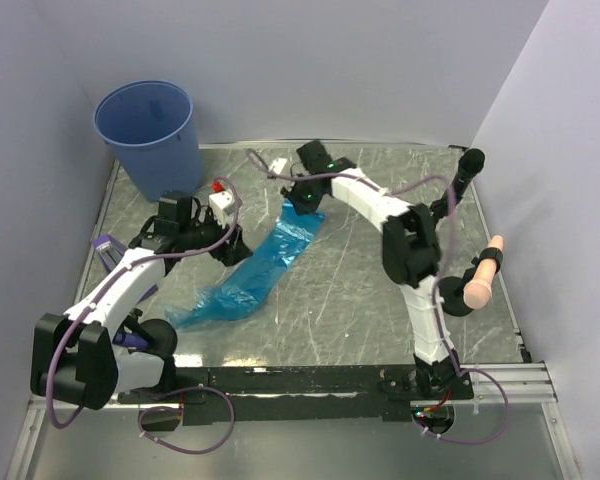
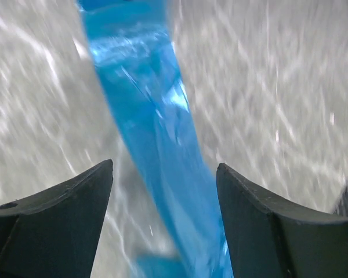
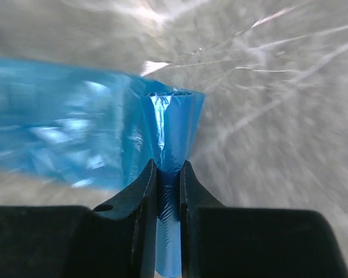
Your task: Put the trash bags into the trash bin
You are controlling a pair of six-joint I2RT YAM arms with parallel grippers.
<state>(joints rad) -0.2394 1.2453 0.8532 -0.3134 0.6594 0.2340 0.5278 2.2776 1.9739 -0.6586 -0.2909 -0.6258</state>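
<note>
A long bright blue trash bag [image 1: 255, 270] lies stretched across the table from its far end near the middle down to the near left. My right gripper [image 1: 305, 200] is shut on the bag's far end; the right wrist view shows the bag [image 3: 162, 139] pinched between the jaws [image 3: 169, 174]. My left gripper [image 1: 235, 245] is open and hangs over the bag's middle; in the left wrist view the bag [image 2: 156, 145] runs between the spread fingers [image 2: 162, 191] without touching them. The dull blue trash bin [image 1: 150, 135] stands upright at the far left corner.
White walls close in the table on the left, back and right. A black handle [image 1: 465, 170] and a peach-coloured handle [image 1: 483, 275] stick out on the right side. A metal rail [image 1: 360, 380] runs along the near edge.
</note>
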